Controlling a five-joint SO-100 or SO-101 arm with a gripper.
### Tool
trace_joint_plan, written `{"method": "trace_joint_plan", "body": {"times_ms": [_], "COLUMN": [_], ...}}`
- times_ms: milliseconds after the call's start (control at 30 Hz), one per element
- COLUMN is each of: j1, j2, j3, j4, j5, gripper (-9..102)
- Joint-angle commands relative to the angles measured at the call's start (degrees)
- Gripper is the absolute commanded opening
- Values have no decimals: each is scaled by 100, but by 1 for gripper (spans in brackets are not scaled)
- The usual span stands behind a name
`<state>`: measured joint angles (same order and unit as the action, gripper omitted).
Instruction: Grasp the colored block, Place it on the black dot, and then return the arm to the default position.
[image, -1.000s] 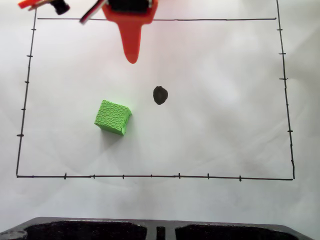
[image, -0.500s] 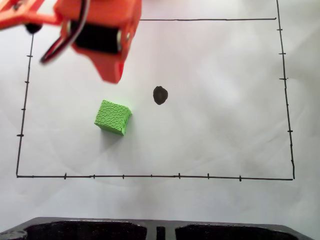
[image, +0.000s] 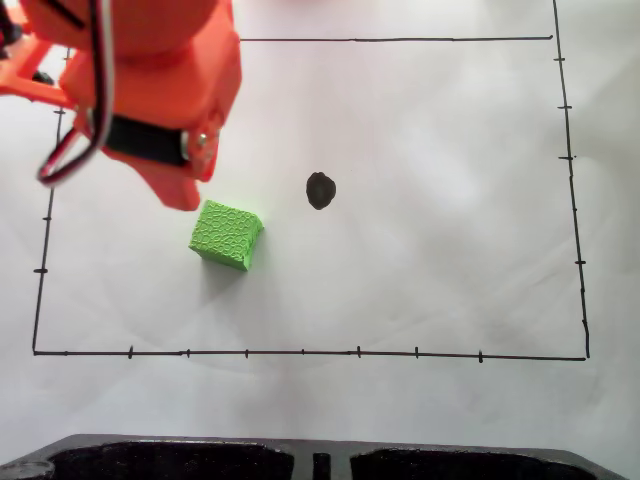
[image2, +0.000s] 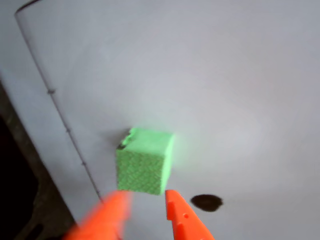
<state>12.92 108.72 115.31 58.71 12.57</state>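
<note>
In the fixed view the orange arm (image: 140, 90) fills the upper left corner of the white paper (image: 450, 270), its pointed tip hanging just above and left of the green block (image: 227, 234); whether the tip touches the block cannot be told from here. The block sits on the paper inside the drawn black border (image: 300, 352), in the left half of the rectangle, nearer the lower line than the upper one; the black dot (image: 320, 190) lies near it, up and to the right, bare and apart from the block. In the wrist view the gripper (image2: 145, 205) comes in from the bottom edge, its two orange fingers (image2: 182, 220) parted by a narrow gap and holding nothing; the block (image2: 145, 161) stands just beyond the fingertips, blurred, with the dot (image2: 206, 202) beside the right finger; a border line (image2: 55, 102) runs along the left side of the paper.
</note>
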Motion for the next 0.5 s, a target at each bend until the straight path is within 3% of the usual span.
{"method": "trace_joint_plan", "body": {"times_ms": [0,467], "j1": [9,-264], "j2": [-132,-993], "j3": [-220,-448], "j4": [-9,-308], "j5": [-18,299], "gripper": [25,37]}}
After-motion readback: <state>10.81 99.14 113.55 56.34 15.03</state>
